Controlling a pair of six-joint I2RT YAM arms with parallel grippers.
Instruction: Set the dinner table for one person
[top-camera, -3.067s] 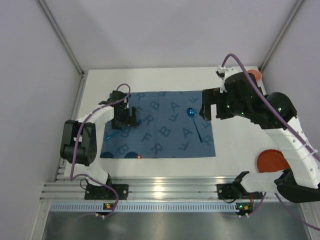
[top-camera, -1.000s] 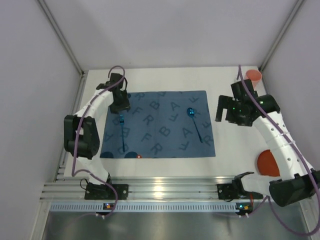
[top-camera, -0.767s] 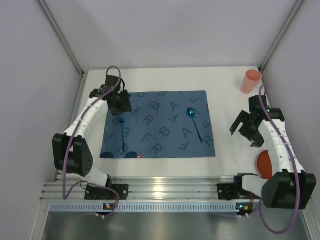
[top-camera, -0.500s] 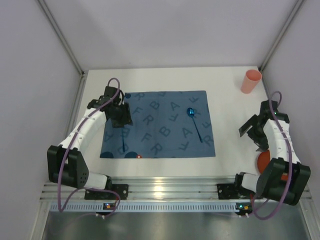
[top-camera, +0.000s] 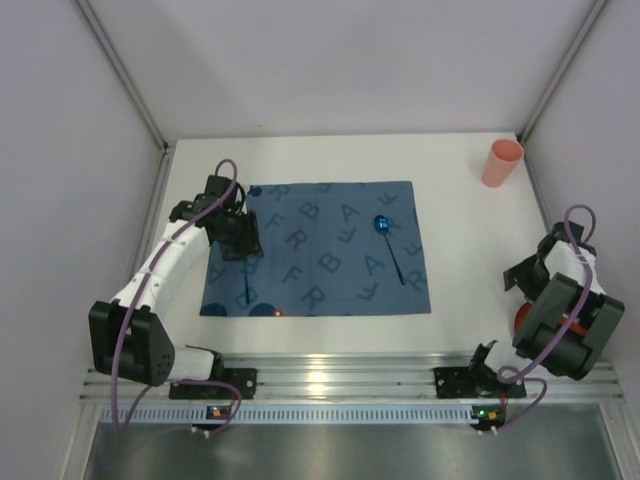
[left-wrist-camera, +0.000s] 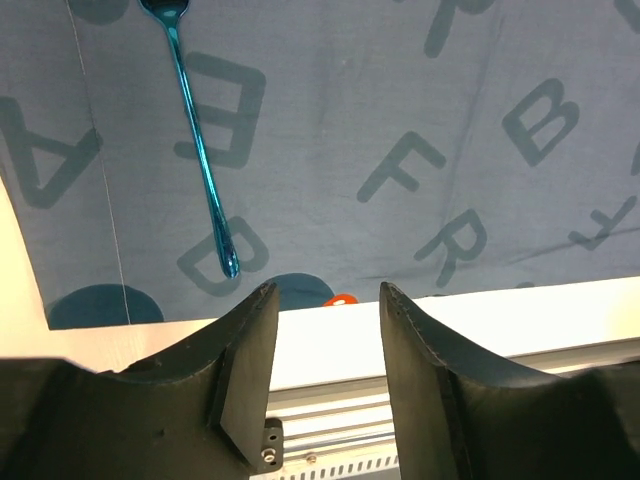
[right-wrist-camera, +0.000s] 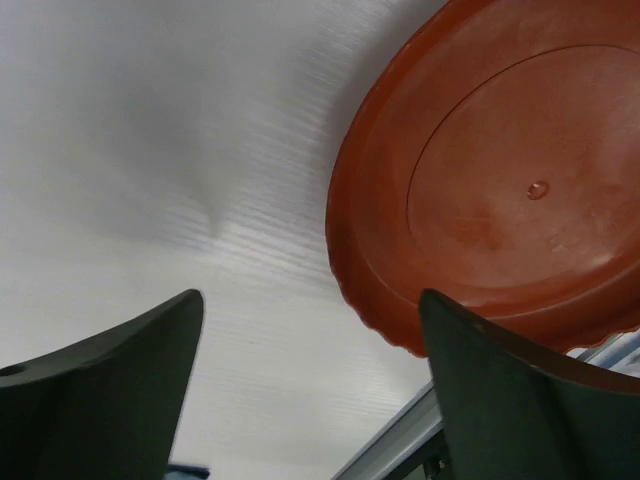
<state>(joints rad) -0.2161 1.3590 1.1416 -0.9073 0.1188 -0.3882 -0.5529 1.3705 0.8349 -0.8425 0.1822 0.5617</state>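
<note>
Letters in a darker tone, among them F, R, B, A and E, are printed at many angles on the blue placemat (top-camera: 320, 250). It lies flat on the white counter (top-camera: 460, 240), which has plain pale walls (top-camera: 340, 60) around it and an aluminium rail (top-camera: 330, 380) at its near edge. A blue spoon (top-camera: 392, 250) and a second blue utensil (left-wrist-camera: 205, 170) lie on the mat. The left fingers (left-wrist-camera: 240, 380) stand apart over the mat's near edge, holding nothing. The right fingers (right-wrist-camera: 110, 390) are spread wide above the counter, beside an orange-red plate (right-wrist-camera: 500, 200). A pink cup (top-camera: 501, 162) stands at the far right corner.
</note>
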